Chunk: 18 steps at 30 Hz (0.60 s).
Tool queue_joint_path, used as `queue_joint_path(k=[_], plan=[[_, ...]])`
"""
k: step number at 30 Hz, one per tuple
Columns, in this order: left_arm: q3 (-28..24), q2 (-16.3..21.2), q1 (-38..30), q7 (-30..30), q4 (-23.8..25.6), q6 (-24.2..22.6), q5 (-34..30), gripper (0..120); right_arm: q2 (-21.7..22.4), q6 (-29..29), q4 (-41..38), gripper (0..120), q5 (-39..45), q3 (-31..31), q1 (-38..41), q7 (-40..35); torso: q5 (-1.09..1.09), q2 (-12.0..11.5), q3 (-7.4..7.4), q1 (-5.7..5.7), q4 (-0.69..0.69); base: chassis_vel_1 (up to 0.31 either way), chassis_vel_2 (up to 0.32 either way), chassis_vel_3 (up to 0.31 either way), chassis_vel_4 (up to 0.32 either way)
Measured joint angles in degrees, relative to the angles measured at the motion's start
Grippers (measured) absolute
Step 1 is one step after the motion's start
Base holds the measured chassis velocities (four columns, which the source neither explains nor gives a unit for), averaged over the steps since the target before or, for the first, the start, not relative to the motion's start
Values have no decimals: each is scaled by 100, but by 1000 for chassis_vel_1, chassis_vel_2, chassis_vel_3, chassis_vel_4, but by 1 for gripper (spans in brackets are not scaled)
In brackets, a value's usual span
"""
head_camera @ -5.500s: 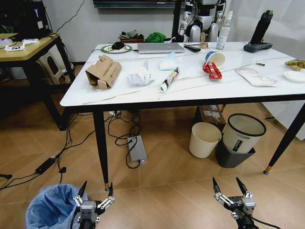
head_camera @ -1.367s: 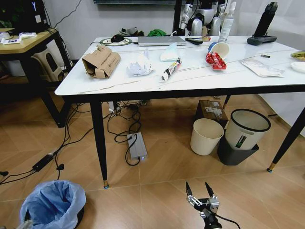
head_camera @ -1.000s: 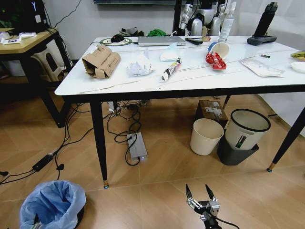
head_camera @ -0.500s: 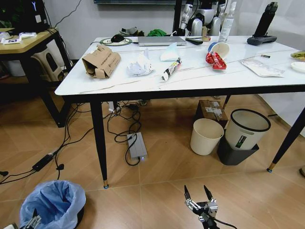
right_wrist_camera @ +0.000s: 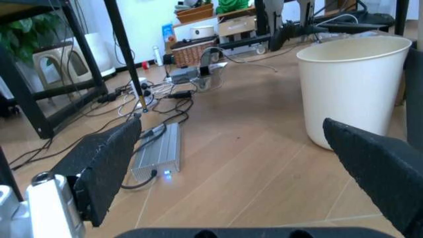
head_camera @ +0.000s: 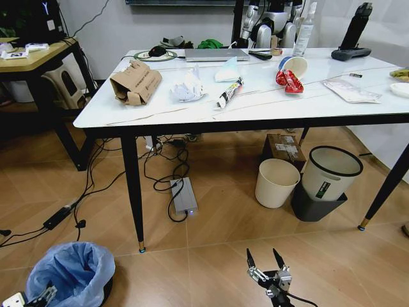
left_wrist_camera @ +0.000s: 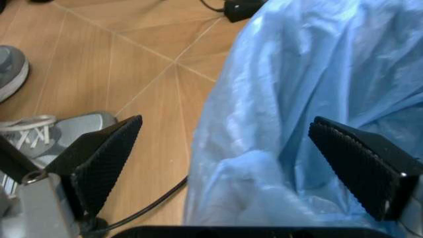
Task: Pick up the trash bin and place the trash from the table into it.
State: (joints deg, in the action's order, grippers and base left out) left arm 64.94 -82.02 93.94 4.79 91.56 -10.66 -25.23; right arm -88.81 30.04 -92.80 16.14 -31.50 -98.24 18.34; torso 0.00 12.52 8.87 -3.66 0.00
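With my left end effector (left_wrist_camera: pixel 225 163) spread wide at the trash bin (head_camera: pixel 69 276), its two ribbed pads stand on either side of the crinkly light-blue bag (left_wrist_camera: pixel 317 99) that puffs over the rim, one pad (left_wrist_camera: pixel 106 158) out over the wooden floor (head_camera: pixel 217 224), the other pad (left_wrist_camera: pixel 360 166) over the bag. I cannot tell whether either pad touches the plastic. The bin stands on the floor directly under this end effector, low at my left side, and a grey shoe (left_wrist_camera: pixel 13 69) lies on the boards just beyond the outer pad.

My right end effector (head_camera: pixel 267 267) hangs low over the floor with its fingers apart, gripping nothing. Ahead of it are a silver power brick (right_wrist_camera: pixel 158 151) and a cream round bin (right_wrist_camera: pixel 353 89) under the desk (head_camera: pixel 268 105).

The trash lies on the desk, well above and ahead of both end effectors: a crushed cardboard box (head_camera: pixel 135 82), crumpled white paper (head_camera: pixel 186 89), a red wrapper (head_camera: pixel 288 80), a paper cup (head_camera: pixel 291 64) and a flat white packet (head_camera: pixel 348 90).
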Motion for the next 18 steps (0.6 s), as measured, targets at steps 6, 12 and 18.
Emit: queue_joint_path(k=[6, 12, 18], plan=[[14, -32, -31, -74, -49, 29, -2, 85, -6, -6, -22, 100, -23, 6, -29, -1, 0, 0, 0, 0, 0, 0, 0, 0, 0], [4, -60, -27, -106, -25, 44, -4, 68, -12, -4, -35, 100, -45, 3, -55, -3, 0, 0, 0, 0, 0, 0, 0, 0, 0], [4, -82, -9, -125, 7, 66, -16, 43, -9, 0, -70, 100, -70, -11, -70, -6, 0, 0, 0, 0, 0, 0, 0, 0, 0]])
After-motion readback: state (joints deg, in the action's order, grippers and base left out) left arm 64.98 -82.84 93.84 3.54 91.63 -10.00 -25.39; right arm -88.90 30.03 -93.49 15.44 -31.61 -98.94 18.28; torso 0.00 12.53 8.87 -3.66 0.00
